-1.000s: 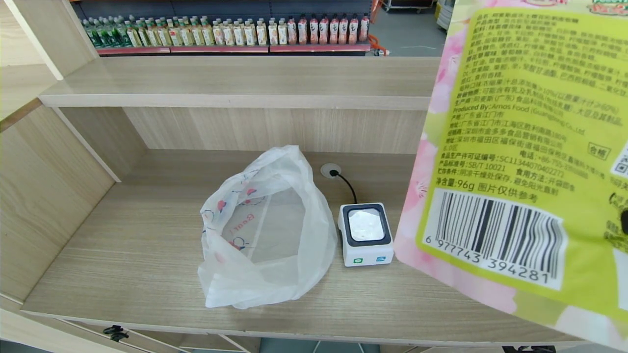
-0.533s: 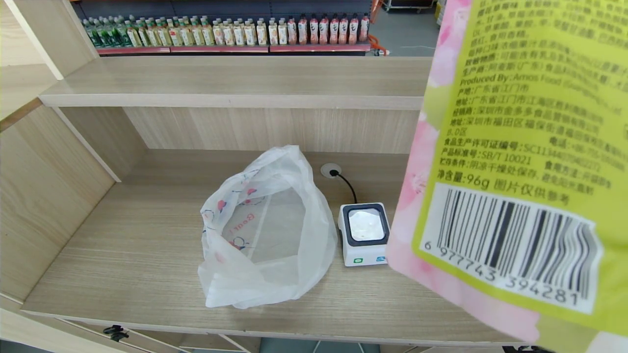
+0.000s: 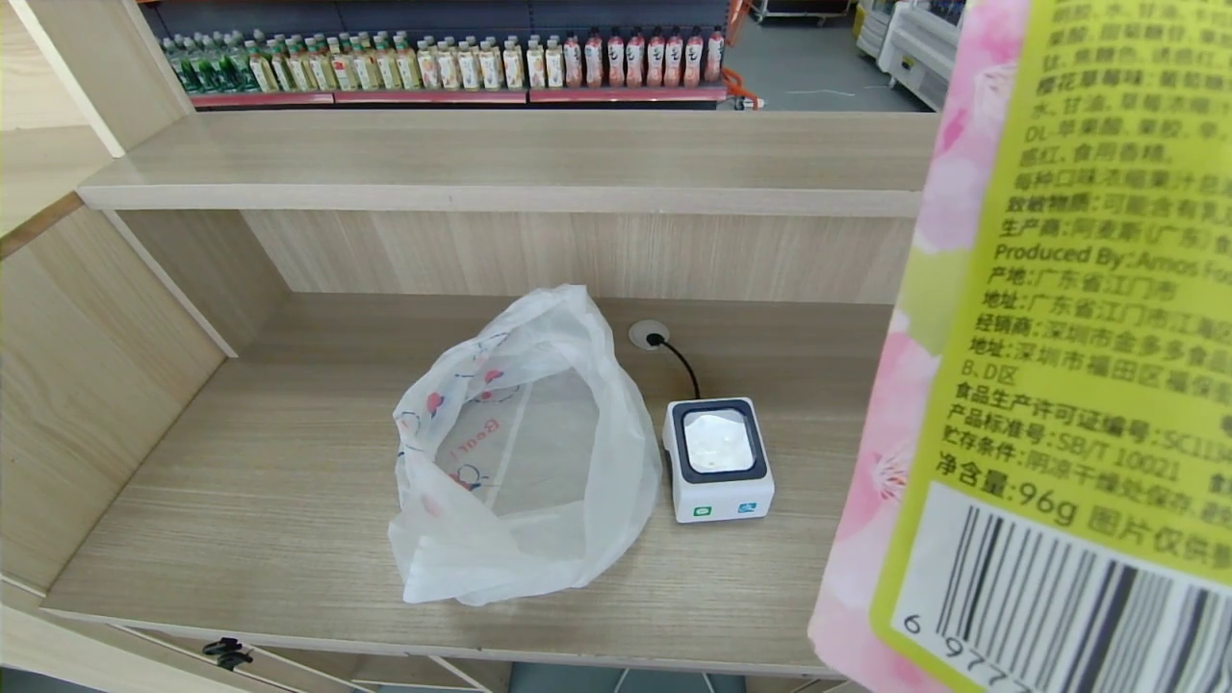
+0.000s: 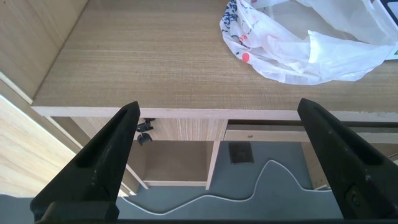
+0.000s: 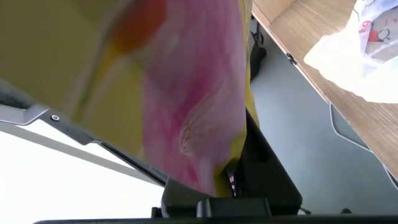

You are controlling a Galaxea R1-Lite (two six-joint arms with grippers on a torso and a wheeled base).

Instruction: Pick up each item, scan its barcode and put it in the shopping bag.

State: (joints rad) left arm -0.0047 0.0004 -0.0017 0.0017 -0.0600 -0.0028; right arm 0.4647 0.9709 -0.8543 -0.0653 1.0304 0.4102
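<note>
a pink and green snack packet (image 3: 1049,366) is held up at the right of the head view, close to the camera, with its barcode side turned toward it. it is well apart from the scanner (image 3: 717,460). in the right wrist view the packet is seen clamped in the right pincer (image 5: 241,171), with the near edge of the tabletop (image 3: 269,500) farther off. the shopping bag (image 3: 520,452) is laid on the tabletop just left of the scanner, its mouth spread open. bare wood is left between the bag and the left side wall, and along the near edge. a black cable (image 3: 679,361) is run from the scanner to a hole on the far side. the left pincer (image 4: 219,112) is held with its jaws wide apart and nothing between them. in the left wrist view the tabletop's near edge, an open compartment under it and the floor below are seen past the jaws.
</note>
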